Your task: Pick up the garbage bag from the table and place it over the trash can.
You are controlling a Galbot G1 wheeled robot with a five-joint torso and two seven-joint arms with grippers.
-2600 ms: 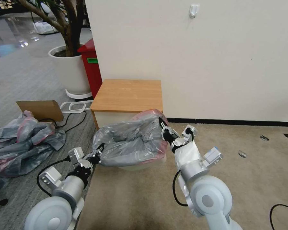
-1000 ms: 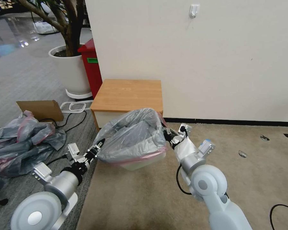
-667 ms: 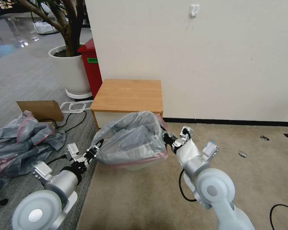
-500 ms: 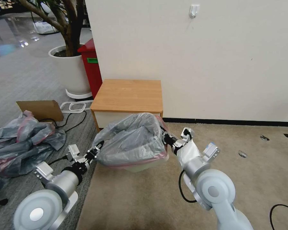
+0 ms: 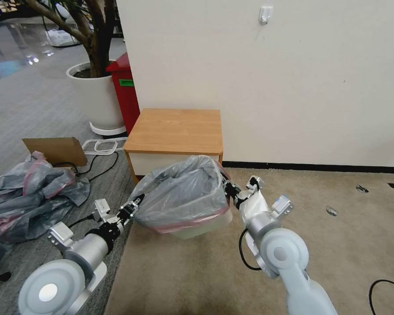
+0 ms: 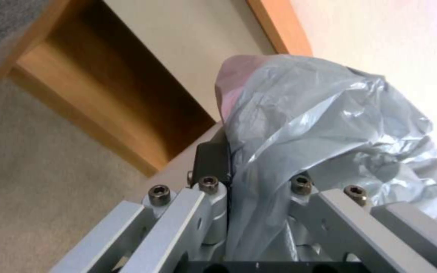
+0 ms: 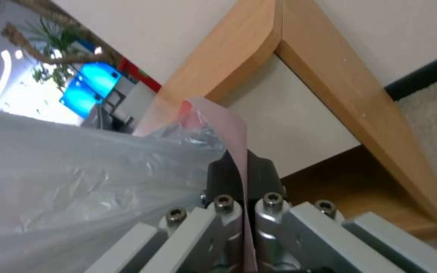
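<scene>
I hold the thin grey translucent plastic garbage bag with the pink-red rim (image 5: 184, 194) stretched between both arms, over the small beige plastic trash can (image 5: 201, 225), which stands on the carpet just near of the light-brown wooden table with the white drawer front (image 5: 175, 131).

Left gripper (image 5: 133, 207): at the bag's left side. In the left wrist view I cannot tell how its fingers stand: a dark fingertip (image 6: 212, 159) lies against the film, but the plastic covers the rest.

Right gripper (image 5: 229, 189): at the bag's right side, just beside the table's near right corner. In the right wrist view its dark pads (image 7: 224, 176) are clamped together with the pink rim pinched between them.

Step in hand, as I judge it: fitting the bag over the can. The bag is off the table top. Its near edge, marked by the pink band, already lies low across the can's near wall, and bare beige wall shows below it. The far side stands high and billowed above the can, so I rate the cover as partly seated.

What the next move calls for, in my estimate:
1. Keep the mouth spread wide.
2. Bring the far and side portions of the rim down outside the can's rolled edge.
3. Pull evenly on both sides; thin film may slip or drag the light can.

Beyond the task: a heap of grey and pink sheeting (image 5: 30, 197) lies on the floor, far left.
</scene>
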